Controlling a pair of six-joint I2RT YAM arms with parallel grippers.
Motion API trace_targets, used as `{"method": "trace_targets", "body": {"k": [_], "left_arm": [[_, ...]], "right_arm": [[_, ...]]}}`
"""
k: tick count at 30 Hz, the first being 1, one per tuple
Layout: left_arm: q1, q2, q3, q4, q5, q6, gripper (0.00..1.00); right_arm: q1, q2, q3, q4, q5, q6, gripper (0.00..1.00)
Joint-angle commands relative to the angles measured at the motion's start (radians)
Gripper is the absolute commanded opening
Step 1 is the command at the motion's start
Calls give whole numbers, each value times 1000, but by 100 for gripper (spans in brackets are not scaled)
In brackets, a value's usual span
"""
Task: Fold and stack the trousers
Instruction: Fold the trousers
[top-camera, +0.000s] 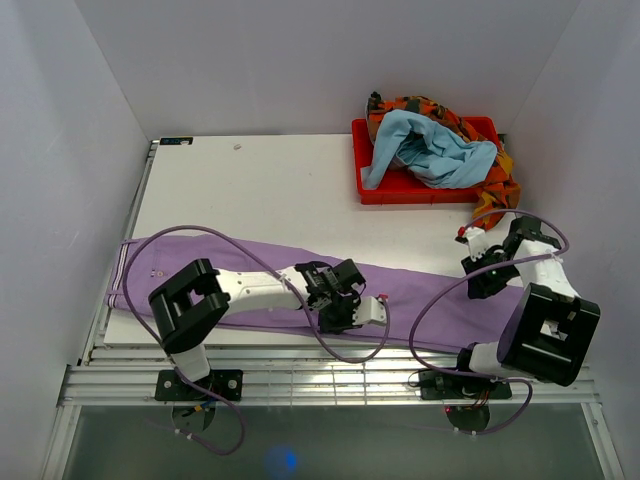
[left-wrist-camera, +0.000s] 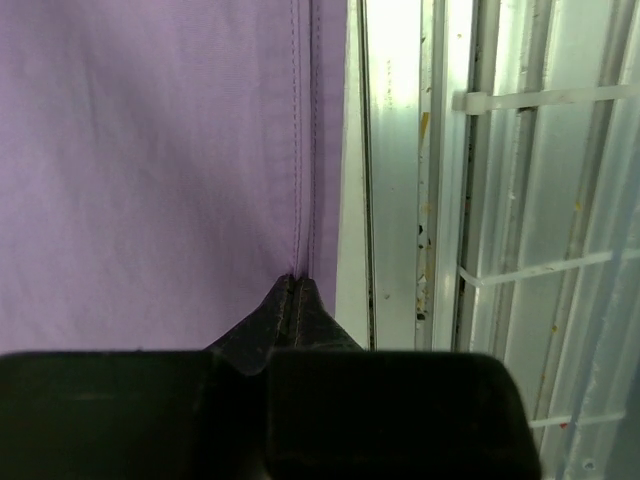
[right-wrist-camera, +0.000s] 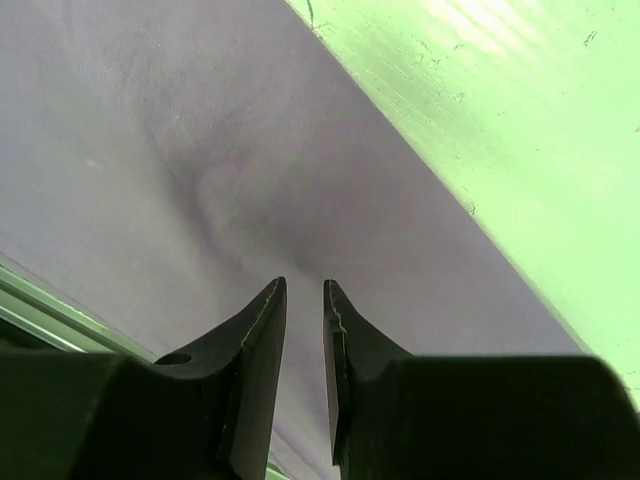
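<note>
The lilac trousers (top-camera: 250, 275) lie spread flat along the near part of the table, with the striped waistband (top-camera: 124, 275) at the left and the legs running right. My left gripper (top-camera: 345, 310) is over their near edge at mid-length. In the left wrist view it (left-wrist-camera: 297, 279) is shut, with its tips on the double-stitched seam (left-wrist-camera: 303, 150). The cloth there is flat, and no cloth shows between the jaws. My right gripper (top-camera: 478, 275) hangs over the leg end. In the right wrist view it (right-wrist-camera: 304, 283) is open by a narrow gap just above the cloth (right-wrist-camera: 200, 150), near a faint crease.
A red bin (top-camera: 420, 196) at the back right holds a light blue garment (top-camera: 430, 150) and an orange patterned cloth (top-camera: 500, 185). White slatted rails (left-wrist-camera: 520, 200) run along the table's near edge. Purple cables (top-camera: 350, 355) loop from both arms over the trousers. White walls close in the sides.
</note>
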Motion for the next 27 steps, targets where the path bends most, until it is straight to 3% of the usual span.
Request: {"method": "trace_targets", "body": {"k": [1,6,10,14,21,27], "left_arm": [[-6,66,-16,27,32,-11,0],[0,156,-11,60,16,-43,0],[49,207,18,73,30,-106,0],[140,265,66,68,17,-134,0],[241,344,121,57,-6,-207,0],[254,319,112,68,45,-213,0]], "right_arm": [[3,-29,36,-66,-22,-9,28],[0,-44,28,-64,38,-14,29],[-33,-42,36,-67,90,-14,35],[-99,19,135,-73,98,2,45],[-219,103,271,-102,93,9,49],[-233,122,213,-115,64,11,50]]}}
